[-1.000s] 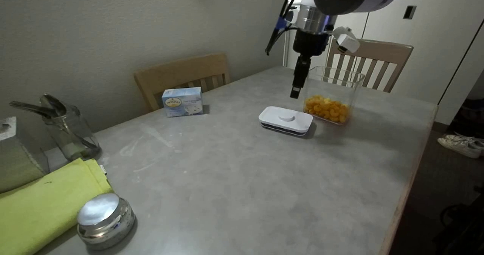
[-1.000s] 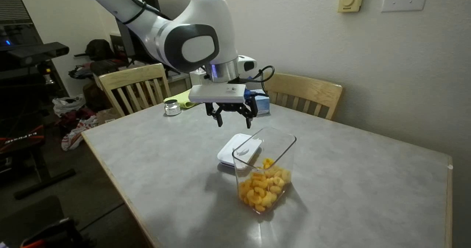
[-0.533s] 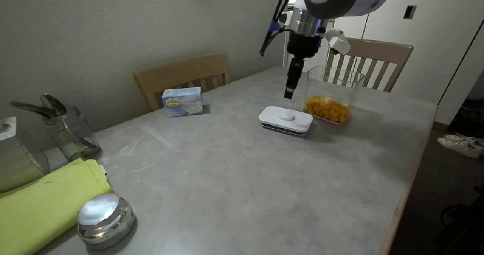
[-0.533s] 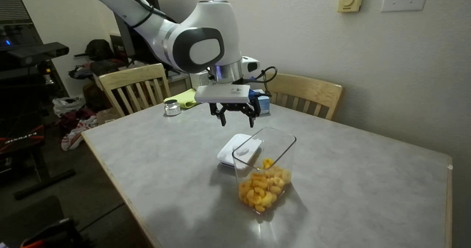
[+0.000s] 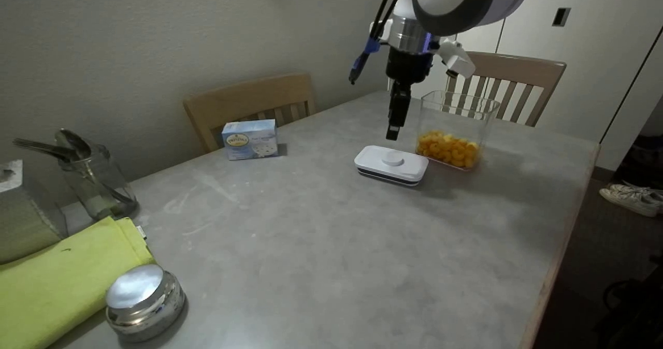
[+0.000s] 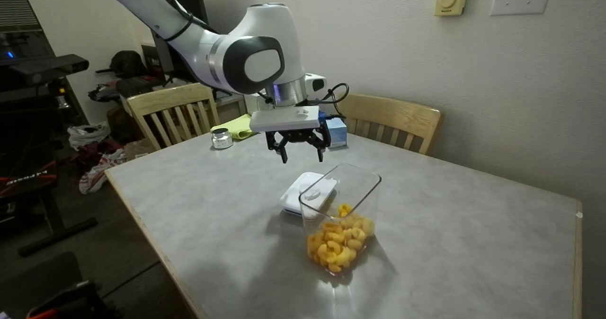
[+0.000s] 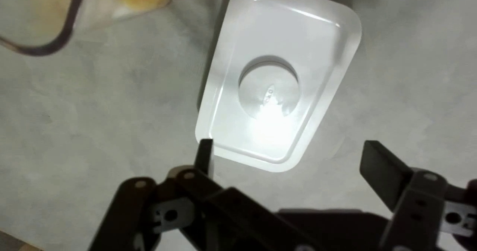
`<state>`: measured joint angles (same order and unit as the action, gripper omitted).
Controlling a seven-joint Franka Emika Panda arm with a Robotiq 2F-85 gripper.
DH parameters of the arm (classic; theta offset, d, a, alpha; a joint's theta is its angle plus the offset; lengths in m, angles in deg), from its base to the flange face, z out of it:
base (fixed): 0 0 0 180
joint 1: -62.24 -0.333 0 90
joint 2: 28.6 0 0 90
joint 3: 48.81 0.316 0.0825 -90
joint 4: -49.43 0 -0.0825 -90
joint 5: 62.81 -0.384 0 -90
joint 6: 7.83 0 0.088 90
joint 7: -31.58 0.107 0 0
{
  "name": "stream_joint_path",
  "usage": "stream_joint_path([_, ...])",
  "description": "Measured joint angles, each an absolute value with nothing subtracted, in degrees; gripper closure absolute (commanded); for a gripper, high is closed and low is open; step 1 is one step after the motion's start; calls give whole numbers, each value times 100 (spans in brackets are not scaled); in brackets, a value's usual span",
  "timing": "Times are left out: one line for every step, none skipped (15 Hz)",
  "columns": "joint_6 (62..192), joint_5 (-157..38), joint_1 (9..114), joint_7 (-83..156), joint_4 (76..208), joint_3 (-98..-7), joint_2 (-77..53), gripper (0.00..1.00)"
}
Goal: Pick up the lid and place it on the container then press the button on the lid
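The white rounded-rectangle lid [image 5: 370, 157] lies flat on the table with its top up. It also shows in an exterior view [image 6: 294, 195] and the wrist view [image 7: 294, 31]. The round button [image 7: 269, 91] is at its centre. The clear container [image 5: 458, 118] with yellow-orange pieces stands upright and uncovered close beside the lid; it partly overlaps the lid in an exterior view [image 6: 338, 245]. Its dark rim corner shows in the wrist view [image 7: 67, 33]. My gripper [image 6: 302, 160] is open and empty above the table near the lid, fingers pointing down, touching nothing. Its wide-apart fingers show in the wrist view [image 7: 287, 145].
A light-blue tea box [image 5: 250, 141] stands near the wall side. A shiny metal jar [image 5: 145, 303], a yellow-green cloth [image 5: 72, 281] and a glass jar with cutlery [image 5: 101, 188] are at the far end from the container. Wooden chairs [image 6: 388, 120] stand against the table edges.
My gripper has moved away from the container's side to above the lid's far edge and is slightly lower. It stays open. The lid and container have not moved.
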<state>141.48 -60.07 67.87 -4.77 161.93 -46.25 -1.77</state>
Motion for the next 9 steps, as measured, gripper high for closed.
stream_joint_path([14151,-5948,6787,-477,16154,-4620,-116,0])
stream_joint_path([14160,-5898,6787,-475,16108,-4620,-32,0])
stream_joint_path([14178,-5866,6790,-460,16051,-4625,64,0])
stream_joint_path([14223,-5837,6791,-404,15999,-4644,166,0])
stream_joint_path([14273,-5808,6790,-290,15945,-4672,274,0])
stream_joint_path([14310,-5790,6791,-154,15887,-4701,379,0])
stream_joint_path([14329,-5782,6793,-20,15833,-4727,470,0])
stream_joint_path([14330,-5776,6793,120,15783,-4749,554,0])
stream_joint_path([14320,-5772,6792,275,15743,-4760,614,0])
